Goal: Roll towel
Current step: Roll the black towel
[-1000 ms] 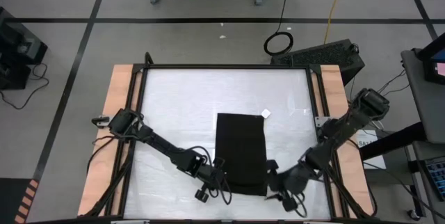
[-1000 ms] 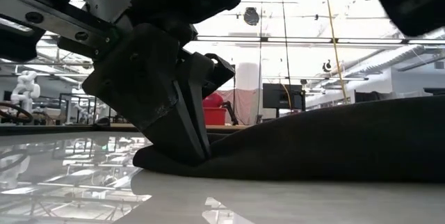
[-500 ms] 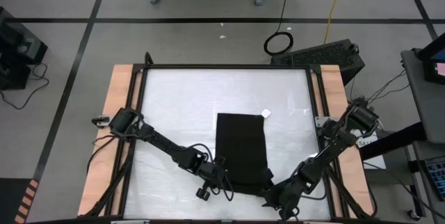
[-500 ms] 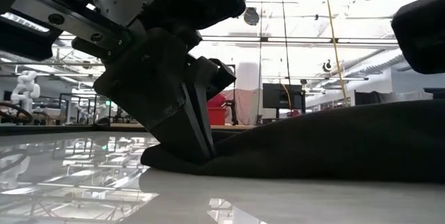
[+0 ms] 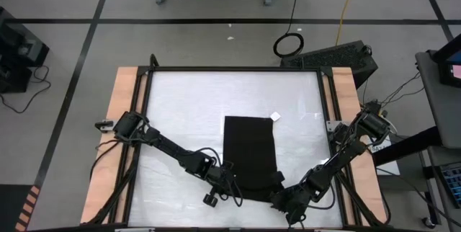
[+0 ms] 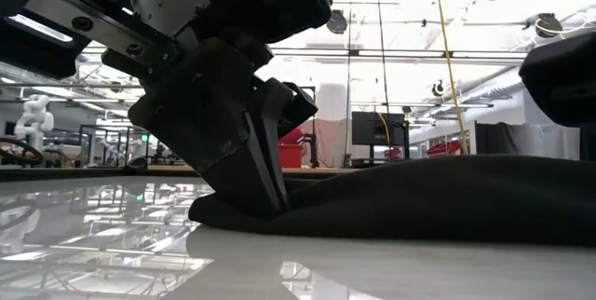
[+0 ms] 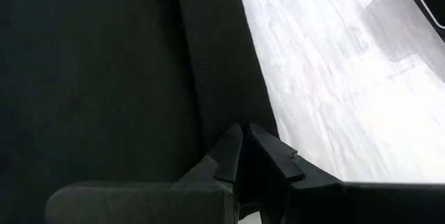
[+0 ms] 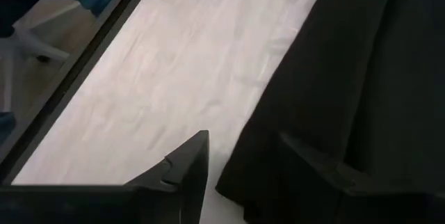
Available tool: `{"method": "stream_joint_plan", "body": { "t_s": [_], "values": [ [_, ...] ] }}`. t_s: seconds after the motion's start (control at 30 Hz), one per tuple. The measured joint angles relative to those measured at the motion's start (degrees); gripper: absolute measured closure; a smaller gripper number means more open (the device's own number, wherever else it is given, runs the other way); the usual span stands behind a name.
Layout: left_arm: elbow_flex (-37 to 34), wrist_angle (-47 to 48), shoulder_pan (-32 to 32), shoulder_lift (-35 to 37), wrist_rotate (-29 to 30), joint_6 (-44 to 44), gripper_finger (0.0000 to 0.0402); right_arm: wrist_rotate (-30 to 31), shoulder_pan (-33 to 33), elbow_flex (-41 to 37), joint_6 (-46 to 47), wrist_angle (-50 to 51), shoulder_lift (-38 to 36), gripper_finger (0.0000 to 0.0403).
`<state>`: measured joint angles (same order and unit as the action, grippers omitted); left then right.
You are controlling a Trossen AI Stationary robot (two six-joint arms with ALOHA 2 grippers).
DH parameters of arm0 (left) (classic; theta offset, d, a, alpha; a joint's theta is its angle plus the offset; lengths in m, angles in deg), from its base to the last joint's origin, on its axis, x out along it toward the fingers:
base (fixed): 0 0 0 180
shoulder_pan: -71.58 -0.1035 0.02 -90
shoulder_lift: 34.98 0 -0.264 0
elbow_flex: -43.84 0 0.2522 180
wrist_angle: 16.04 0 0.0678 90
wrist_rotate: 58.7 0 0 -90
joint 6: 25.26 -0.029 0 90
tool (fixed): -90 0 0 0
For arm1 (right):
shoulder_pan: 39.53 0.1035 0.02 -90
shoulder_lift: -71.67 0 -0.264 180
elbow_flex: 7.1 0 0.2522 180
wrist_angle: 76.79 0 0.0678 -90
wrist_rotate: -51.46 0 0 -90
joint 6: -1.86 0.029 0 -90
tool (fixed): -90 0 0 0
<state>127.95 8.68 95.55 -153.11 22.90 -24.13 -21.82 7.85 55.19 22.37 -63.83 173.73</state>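
The black towel (image 5: 250, 154) lies folded into a long strip on the white table (image 5: 187, 102), its small white tag (image 5: 275, 117) at the far right corner. My left gripper (image 5: 229, 186) is shut on the strip's near left corner and also shows in the low view (image 6: 264, 205). My right gripper (image 5: 279, 191) is open at the near right corner. In the right wrist view (image 8: 240, 147) one finger stands over bare table and the other over the cloth, with the towel's corner (image 8: 236, 179) between them. I cannot tell whether they touch it. My left gripper pinches the towel's left edge (image 7: 233, 116) near the near corner between its two fingers. The fingers (image 6: 251, 174) slant down from the table's near left side. The corner (image 6: 209, 211) stays down on the table and the cloth behind it humps slightly.
Wooden side rails (image 5: 122, 117) and a black frame border the table. Bare white surface lies left, right and beyond the towel. Cables (image 5: 216, 199) trail by the left arm near the front edge.
My right gripper has come down toward the table at the towel's near right corner. In the low view the raised right part of the towel has sunk lower. My left gripper has stayed shut on its corner.
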Motion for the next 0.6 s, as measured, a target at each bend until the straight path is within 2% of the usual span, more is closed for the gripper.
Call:
{"method": "stream_joint_plan", "body": {
  "t_s": [0.2, 0.37, 0.5, 0.6],
  "values": [
    [0.0, 0.7, 0.0, 0.0, -0.1, -0.1, 0.0372, 0.3, 0.0, 0.0, 0.4, 1.7, 0.0, 0.0243],
    [0.0, 0.8, 0.2, 0.0, -0.1, -1.4, 0.0365, 2.1, 0.0, 0.2, 4.4, 5.3, 0.0, 0.0243],
    [0.0, 0.8, 0.7, 0.0, 1.9, -1.8, 0.0324, 3.0, 0.1, 0.3, 7.4, 5.7, 1.3, 0.0249],
    [0.0, 1.0, 0.8, 0.0, 1.8, -2.1, 0.0279, 3.0, 0.1, 0.3, 9.6, 5.8, 2.5, 0.0272]
  ]
}}
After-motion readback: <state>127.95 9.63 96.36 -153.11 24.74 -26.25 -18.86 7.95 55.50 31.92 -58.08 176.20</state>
